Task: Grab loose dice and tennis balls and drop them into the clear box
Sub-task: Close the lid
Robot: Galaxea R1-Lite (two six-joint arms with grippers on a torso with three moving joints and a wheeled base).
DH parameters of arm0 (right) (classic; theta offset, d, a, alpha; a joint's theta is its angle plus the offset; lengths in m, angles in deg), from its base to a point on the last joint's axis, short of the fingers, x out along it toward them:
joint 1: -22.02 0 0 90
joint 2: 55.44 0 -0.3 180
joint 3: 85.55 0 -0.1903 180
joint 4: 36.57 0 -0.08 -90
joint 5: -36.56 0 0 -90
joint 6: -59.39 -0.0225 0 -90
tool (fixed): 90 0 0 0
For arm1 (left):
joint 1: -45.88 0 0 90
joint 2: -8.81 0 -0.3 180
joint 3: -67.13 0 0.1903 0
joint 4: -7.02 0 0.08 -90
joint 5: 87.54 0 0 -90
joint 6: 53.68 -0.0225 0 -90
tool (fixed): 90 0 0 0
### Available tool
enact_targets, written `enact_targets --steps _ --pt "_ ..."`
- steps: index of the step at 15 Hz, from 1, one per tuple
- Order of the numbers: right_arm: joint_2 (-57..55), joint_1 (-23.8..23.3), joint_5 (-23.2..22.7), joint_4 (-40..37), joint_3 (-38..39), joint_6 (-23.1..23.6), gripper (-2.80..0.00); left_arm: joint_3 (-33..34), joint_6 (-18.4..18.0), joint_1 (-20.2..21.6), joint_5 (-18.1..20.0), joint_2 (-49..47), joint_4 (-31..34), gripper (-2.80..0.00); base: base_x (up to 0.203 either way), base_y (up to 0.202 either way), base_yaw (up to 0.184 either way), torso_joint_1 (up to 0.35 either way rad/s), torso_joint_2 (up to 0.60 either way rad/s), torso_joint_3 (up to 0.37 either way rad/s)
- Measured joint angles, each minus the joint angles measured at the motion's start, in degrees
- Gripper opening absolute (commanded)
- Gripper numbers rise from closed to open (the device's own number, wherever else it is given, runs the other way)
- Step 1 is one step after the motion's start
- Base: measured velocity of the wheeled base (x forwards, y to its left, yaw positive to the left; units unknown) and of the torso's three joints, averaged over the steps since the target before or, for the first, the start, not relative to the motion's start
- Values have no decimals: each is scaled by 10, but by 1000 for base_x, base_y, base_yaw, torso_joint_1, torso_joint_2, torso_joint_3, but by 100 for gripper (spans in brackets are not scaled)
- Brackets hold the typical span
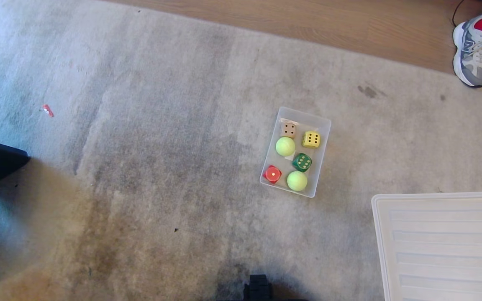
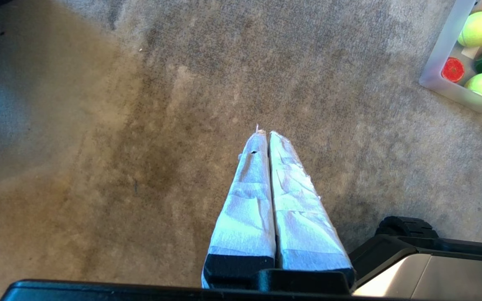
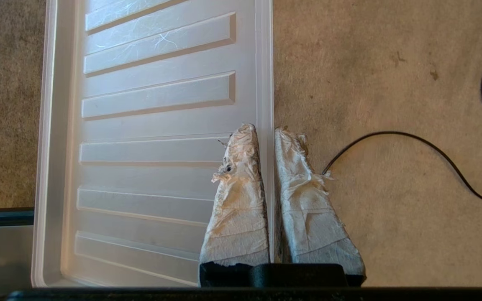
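Six things lie inside the clear box [image 1: 324,125] on the grey carpet [image 1: 161,167]: the beige die [image 1: 288,130], yellow die [image 1: 311,139], green die [image 1: 302,162] and red die [image 1: 273,174], plus two tennis balls [image 1: 285,146], one mid-box and one at the near corner beside the red die. A flat ribbed lid [image 1: 442,246] is held up by the right gripper, nearer the robot. The left gripper [image 2: 265,133] hangs over bare carpet, fingers pressed together, empty. The right gripper [image 3: 264,130] holds the lid by its edge, pinched between the fingers. A person's shoe [image 1: 475,50] stands on the wooden floor [image 1: 308,25]
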State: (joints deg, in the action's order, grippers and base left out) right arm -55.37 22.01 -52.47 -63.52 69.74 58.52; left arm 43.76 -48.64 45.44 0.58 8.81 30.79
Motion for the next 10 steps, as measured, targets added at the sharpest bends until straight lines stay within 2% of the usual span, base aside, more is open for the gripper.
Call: enact_targets --steps 10 --pt "0 0 0 0 0 4 -280 0 1 0 1 0 0 -280 0 0 0 0 0 0"
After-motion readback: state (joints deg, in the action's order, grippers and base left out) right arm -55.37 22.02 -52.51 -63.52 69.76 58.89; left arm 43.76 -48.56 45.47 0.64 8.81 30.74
